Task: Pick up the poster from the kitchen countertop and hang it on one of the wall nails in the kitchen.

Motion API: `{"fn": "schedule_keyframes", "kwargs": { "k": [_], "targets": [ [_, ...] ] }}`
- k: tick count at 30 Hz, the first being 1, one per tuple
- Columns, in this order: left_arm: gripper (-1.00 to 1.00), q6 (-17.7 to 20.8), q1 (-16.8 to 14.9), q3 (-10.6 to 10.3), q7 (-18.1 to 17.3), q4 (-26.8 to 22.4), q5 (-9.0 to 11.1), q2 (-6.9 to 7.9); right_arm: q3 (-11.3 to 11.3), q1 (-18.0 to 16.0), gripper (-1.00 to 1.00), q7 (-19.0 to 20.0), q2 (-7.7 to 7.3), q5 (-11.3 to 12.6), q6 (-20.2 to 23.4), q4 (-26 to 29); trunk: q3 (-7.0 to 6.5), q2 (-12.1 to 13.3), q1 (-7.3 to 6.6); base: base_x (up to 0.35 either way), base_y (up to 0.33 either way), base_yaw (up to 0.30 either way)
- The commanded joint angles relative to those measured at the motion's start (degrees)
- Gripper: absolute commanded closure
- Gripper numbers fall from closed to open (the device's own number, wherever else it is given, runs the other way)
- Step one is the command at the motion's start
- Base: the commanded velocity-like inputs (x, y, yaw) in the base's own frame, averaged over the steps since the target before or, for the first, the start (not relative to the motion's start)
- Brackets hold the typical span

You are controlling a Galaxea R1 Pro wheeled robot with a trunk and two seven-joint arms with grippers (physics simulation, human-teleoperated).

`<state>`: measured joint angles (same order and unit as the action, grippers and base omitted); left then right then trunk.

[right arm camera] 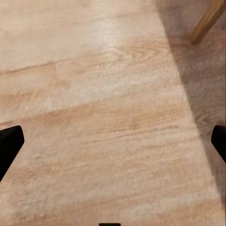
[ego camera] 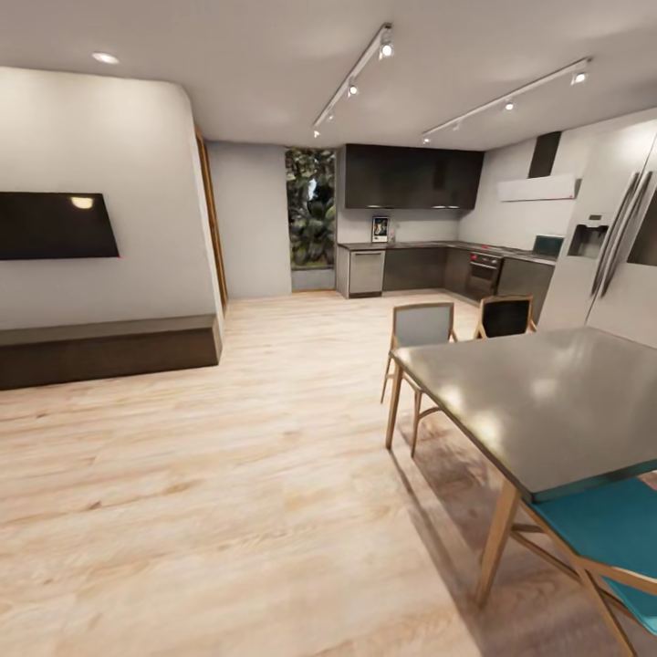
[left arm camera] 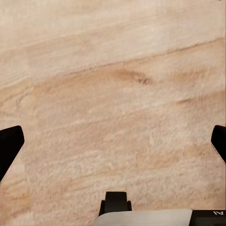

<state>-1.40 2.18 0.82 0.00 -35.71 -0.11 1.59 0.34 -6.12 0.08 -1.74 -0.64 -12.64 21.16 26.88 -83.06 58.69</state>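
1. Standing upright on the far countertop [ego camera: 429, 244], the poster [ego camera: 380, 229] leans at the kitchen's back wall.
2. Left gripper [left arm camera: 113, 141] hangs over wood floor [left arm camera: 113, 84], fingers wide apart.
3. Right gripper [right arm camera: 113, 141], likewise spread, hangs near a table leg [right arm camera: 207, 21].

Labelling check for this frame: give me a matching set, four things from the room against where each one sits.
Things:
1. poster
2. TV
3. dining table
4. fridge

Places:
A. mounted on the wall at the left
B. standing on the far kitchen countertop
C. near right, chairs around it
D. tall, against the right edge, behind the table

Pairs: 1-B, 2-A, 3-C, 4-D
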Motion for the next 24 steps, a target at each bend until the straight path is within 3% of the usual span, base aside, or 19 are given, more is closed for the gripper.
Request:
{"fn": "schedule_keyframes", "kwargs": {
  "k": [1, 24],
  "targets": [
    [-1.0, -0.1, 0.0, 0.1, 0.0, -0.1, 0.0, -0.01, 0.0, 0.0, -1.0, 0.0, -0.01, -0.1, -0.2, 0.0, 0.05, 0.0, 0.04, 0.337, 0.0, 0.0],
    [-1.0, -0.1, 0.0, 0.1, 0.0, -0.1, -0.1, -0.01, 0.0, 0.0, -1.0, 0.0, 0.0, -0.1, -0.2, -0.1, 0.05, 0.0, 0.04, 0.337, 0.0, 0.0]
  ]
}}
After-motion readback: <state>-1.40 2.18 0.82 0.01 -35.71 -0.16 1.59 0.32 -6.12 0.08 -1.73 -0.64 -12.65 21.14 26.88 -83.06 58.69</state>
